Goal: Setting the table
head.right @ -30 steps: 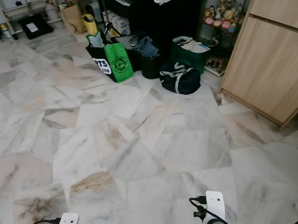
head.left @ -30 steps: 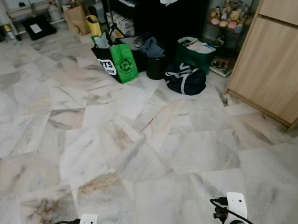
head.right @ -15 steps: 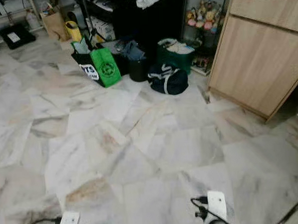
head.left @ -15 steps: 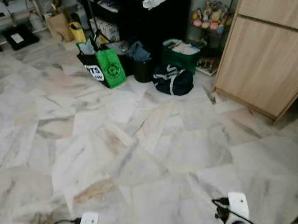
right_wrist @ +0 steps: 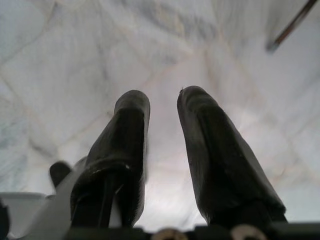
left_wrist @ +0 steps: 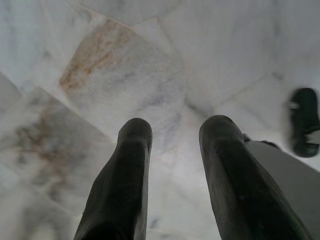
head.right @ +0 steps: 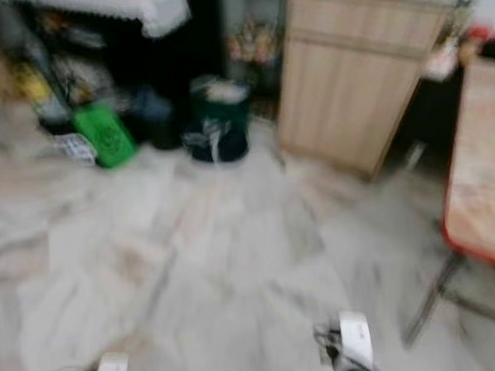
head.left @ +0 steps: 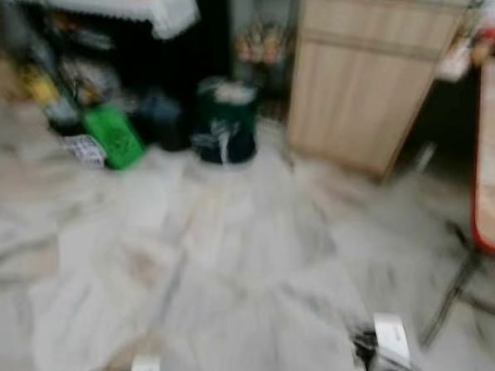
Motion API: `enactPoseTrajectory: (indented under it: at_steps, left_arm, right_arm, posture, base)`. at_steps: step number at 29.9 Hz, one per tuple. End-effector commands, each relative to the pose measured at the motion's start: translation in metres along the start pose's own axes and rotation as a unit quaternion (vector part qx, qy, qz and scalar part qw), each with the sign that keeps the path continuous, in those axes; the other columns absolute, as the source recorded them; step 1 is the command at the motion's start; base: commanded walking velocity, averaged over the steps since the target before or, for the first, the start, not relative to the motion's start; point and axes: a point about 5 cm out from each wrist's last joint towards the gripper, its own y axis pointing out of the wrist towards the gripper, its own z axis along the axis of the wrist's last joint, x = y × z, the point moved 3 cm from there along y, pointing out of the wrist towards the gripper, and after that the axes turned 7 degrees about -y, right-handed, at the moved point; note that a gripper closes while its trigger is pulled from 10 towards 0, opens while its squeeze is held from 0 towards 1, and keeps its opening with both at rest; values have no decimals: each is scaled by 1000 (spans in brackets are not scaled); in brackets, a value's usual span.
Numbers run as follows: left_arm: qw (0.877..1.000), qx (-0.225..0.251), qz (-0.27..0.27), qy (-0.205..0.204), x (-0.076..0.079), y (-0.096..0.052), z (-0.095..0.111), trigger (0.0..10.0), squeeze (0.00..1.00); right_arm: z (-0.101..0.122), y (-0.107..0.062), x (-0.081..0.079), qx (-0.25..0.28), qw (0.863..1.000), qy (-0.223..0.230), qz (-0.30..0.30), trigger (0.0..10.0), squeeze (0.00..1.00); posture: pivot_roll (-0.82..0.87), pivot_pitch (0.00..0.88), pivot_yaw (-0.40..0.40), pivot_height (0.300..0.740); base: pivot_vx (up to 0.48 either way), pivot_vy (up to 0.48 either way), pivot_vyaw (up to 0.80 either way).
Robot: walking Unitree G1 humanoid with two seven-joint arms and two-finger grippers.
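Two claws, nothing carried: you are in transit, and the head views are blurred.

Floor: pale veined marble floor [head.left: 235,261] spreads before you, with no tableware on it.

Cabinet: light wooden cabinet [head.left: 366,71] stands ahead and to your right, against the far side of the room.

Bench: a pale top with a red rim, the bench [head.right: 481,198], enters at your right edge on thin dark legs. Blur hides whatever may lie on it. Judged from the task, this is the surface you are to set.

Clutter: dark green bag [head.left: 223,124] sits on the floor near the cabinet's left side; a bright green bag [head.left: 116,142] sits further to your left, beside dark shelving draped with a white cloth [head.left: 130,9].

Left claw: left claw [left_wrist: 172,145] hangs over the marble, fingers parted and holding nothing.

Right claw: right claw [right_wrist: 162,107] points at the floor likewise, fingers apart with bare tile between them.

Progress: by these frames the setting has not visibly begun. No plate, cup or cutlery can be made out, in a claw or on the bench.

Left to do: you would need to find the tableware, pick it up and bring it to the bench. Where it is kept cannot be told from here.
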Motion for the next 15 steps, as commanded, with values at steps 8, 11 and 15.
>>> enactPoseTrajectory:
  at_steps: [8,11,15]
  left_arm:
    - [999,5,-25,-44,-3,5,24,10000,0]
    - [999,5,-26,-43,-3,5,24,10000,0]
    - [999,5,-26,-41,-3,5,24,10000,0]
  right_arm:
    - [3,2,-17,-2,998,62,21,10000,0]
    - [3,2,-17,-2,998,62,21,10000,0]
    - [3,2,-17,-2,998,61,21,10000,0]
  posture:
    - [-75,109,61,740]
    - [-74,109,61,740]
    - [-72,110,61,740]
  base:
    - [0,0,-757]
    - [0,0,-756]
    - [0,0,-756]
